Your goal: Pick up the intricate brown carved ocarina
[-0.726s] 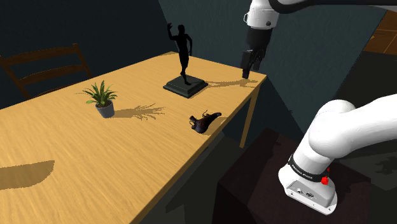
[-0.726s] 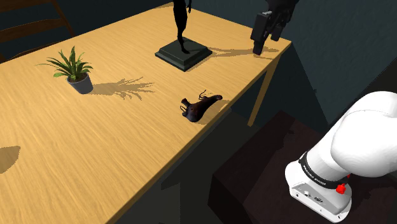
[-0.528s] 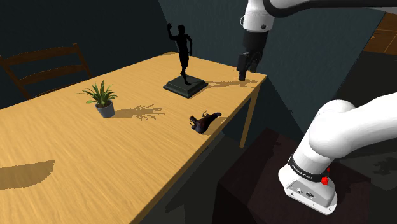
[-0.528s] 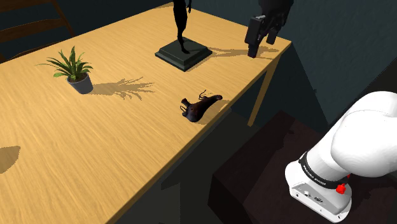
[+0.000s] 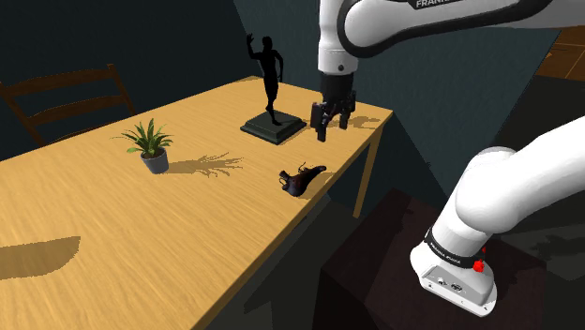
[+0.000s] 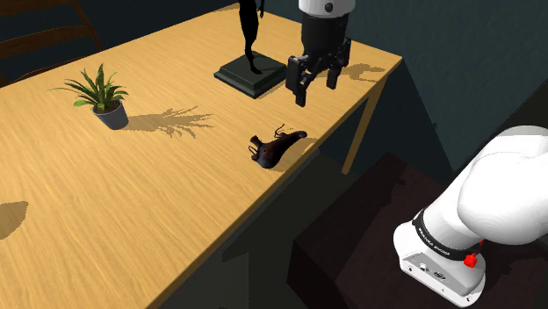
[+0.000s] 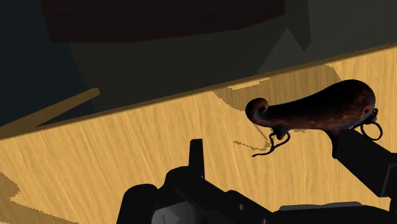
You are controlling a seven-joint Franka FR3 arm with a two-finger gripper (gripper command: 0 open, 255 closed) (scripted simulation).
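a: in the shoulder view, the ocarina (image 5: 302,178) lies by the edge of the worktop (image 5: 131,244) at that view's right; our jaws hang farther along, near the statue (image 5: 272,126).
b: second exterior view: jaws spread, empty.
a: wrist view: the ocarina (image 7: 318,111) sits off to one side of them. descending so, we'd likely come down beside it.

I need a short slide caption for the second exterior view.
Open black hand hovers over the wooden table beside a dark statuette; the brown ocarina lies near the edge.

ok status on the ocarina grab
Gripper open, empty, above the table. Ocarina on the table near its edge, untouched. Statue stands aside, nothing between.
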